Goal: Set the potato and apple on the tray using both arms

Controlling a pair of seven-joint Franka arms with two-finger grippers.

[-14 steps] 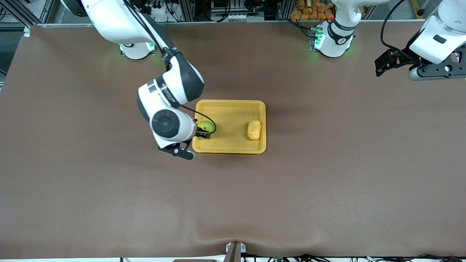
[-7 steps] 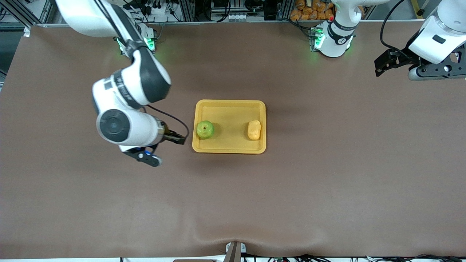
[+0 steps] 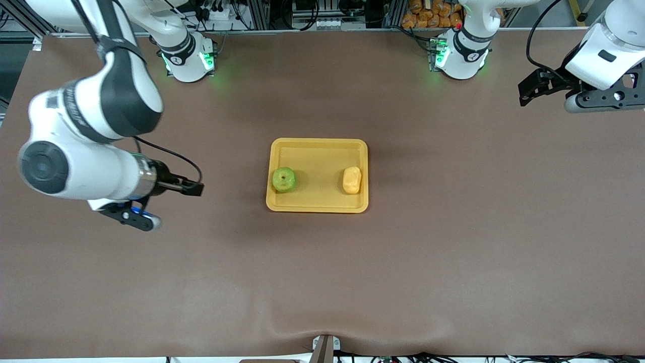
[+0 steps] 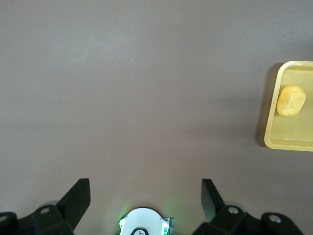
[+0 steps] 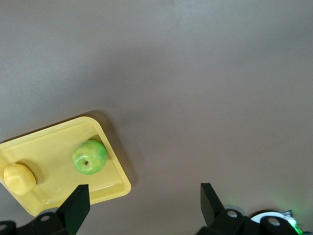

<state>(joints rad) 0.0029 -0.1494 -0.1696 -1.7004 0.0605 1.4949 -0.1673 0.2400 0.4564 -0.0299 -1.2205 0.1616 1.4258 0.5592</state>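
Note:
The yellow-orange tray (image 3: pixel 318 154) lies mid-table. On it rest the green apple (image 3: pixel 284 179), at the end toward the right arm, and the potato (image 3: pixel 352 180), at the end toward the left arm. My right gripper (image 3: pixel 194 188) hangs open and empty over bare table, well clear of the tray's apple end. Its wrist view shows the apple (image 5: pixel 90 156), the potato (image 5: pixel 19 178) and the tray (image 5: pixel 58 139) past open fingers (image 5: pixel 78 204). My left gripper (image 3: pixel 528 94) waits open over the table's left-arm end. Its wrist view catches the potato (image 4: pixel 291 100) on the tray's corner (image 4: pixel 288 141).
The brown tablecloth (image 3: pixel 322 272) covers the whole table. Both arm bases (image 3: pixel 187 59) (image 3: pixel 461 53) stand with green lights along the edge farthest from the front camera. Cables and a heap of orange items (image 3: pixel 433 14) sit past that edge.
My right gripper has drawn away from the apple on the tray and swung out toward its own end of the table. The apple stays on the tray. The left arm has not moved.

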